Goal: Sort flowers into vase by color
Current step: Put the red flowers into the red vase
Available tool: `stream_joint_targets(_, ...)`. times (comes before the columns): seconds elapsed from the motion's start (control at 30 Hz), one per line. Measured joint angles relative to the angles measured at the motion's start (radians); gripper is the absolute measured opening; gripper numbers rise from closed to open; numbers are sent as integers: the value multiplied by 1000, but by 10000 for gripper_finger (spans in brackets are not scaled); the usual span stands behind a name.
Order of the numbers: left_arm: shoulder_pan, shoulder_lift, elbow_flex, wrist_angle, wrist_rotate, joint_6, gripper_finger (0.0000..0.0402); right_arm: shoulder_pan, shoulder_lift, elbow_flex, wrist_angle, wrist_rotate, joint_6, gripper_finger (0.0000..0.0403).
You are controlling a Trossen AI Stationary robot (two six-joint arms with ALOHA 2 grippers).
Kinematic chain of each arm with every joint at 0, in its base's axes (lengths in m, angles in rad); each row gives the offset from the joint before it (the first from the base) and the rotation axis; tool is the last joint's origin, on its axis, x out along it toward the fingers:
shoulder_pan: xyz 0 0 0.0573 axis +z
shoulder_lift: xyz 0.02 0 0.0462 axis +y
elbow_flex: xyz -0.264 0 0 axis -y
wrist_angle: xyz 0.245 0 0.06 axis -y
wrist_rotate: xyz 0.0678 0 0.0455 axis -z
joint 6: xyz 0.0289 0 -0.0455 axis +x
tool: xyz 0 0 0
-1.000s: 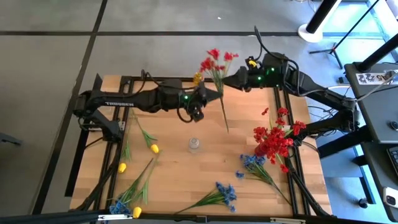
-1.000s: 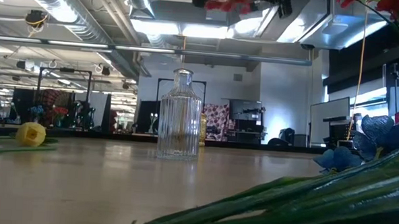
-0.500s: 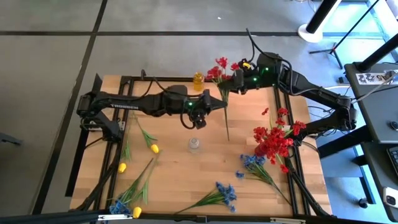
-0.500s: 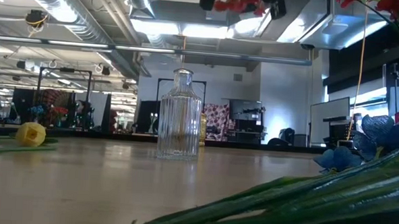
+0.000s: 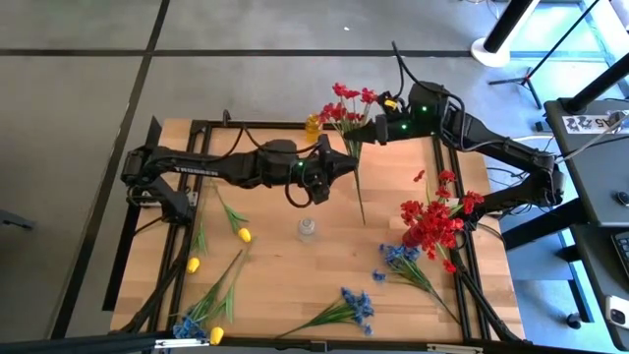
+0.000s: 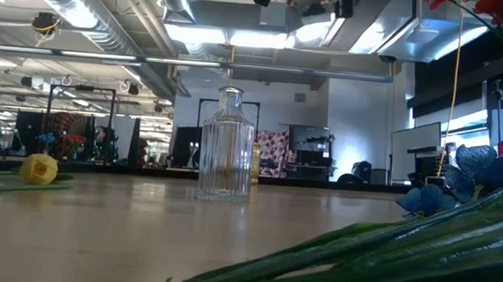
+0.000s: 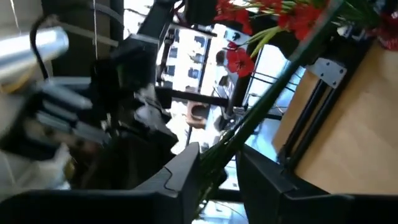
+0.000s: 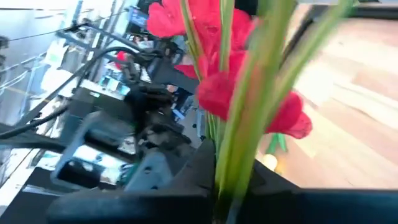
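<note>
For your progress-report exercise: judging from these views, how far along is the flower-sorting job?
Done: nothing; the glass vase stands empty.
In hand: a red sprig is held above the table's far side, the right claw shut on its stem, with the left claw partly open around the same stem.
Left: the red pile, blue sprigs and yellow buds lie on the table.

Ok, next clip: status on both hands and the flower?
Right hand shut on red sprig, held above the table's far edge. Left hand around its stem, fingers parted. Vase empty, path clear.
</note>
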Motion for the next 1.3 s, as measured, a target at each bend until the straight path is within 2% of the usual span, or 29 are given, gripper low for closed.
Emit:
stream_joint_targets(0.1,-23,-13,0,13,-102,-74,114,-12,-1,0,52,-1,-7,10)
stream_joint_targets(0.23,-45,-55,0,-11,-295,-152,119,-30,-16,0,101,18,-34,8)
stream_joint_targets(0.3,-48,-95,0,-50,-357,-249,119,-39,-23,0,129,24,-72,5)
stream_joint_targets(0.4,-46,-167,0,-180,-402,-476,120,-53,-53,-1,183,18,-136,9)
stream_joint_targets(0.5,-24,-234,0,-350,-389,-766,120,-53,-95,0,183,25,-237,7)
stream_joint_targets(0.63,22,-288,0,-519,-205,-1167,120,-53,-160,0,148,69,-379,5)
stream_joint_targets(0.73,38,-288,0,-541,-106,-1375,120,-53,-223,0,105,120,-461,7)
stream_joint_targets(0.83,37,-288,0,-539,-100,-1455,120,-53,-293,0,14,199,-530,5)
stream_joint_targets(0.97,28,-288,0,-530,-100,-1460,120,-53,-405,-1,-156,318,-618,5)
stream_joint_targets(1.17,18,-288,0,-518,-100,-1465,120,-53,-603,0,-295,446,-734,4)
stream_joint_targets(1.3,15,-288,0,-512,-100,-1573,120,-53,-741,2,-388,557,-774,4)
